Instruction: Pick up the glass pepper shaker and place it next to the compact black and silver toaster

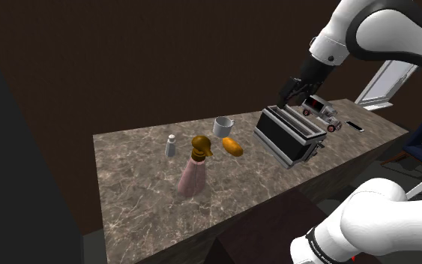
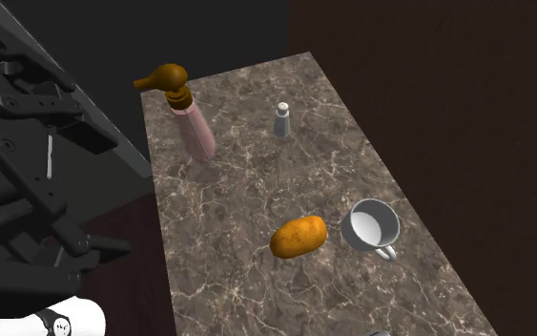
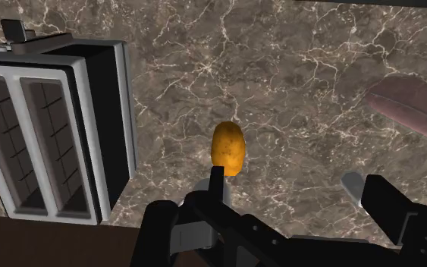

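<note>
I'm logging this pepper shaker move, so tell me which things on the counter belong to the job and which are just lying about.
Belongs to the job:
- grey shaker with a white cap
- black and silver toaster
- gripper, open, raised near the toaster

Just lying about:
- pink pump bottle
- white mug
- orange-brown potato

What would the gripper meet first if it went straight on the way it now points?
Probably bare counter beside the potato; the gripper, jaws open, points down at it. Depth is unclear, so it might graze the potato.
</note>
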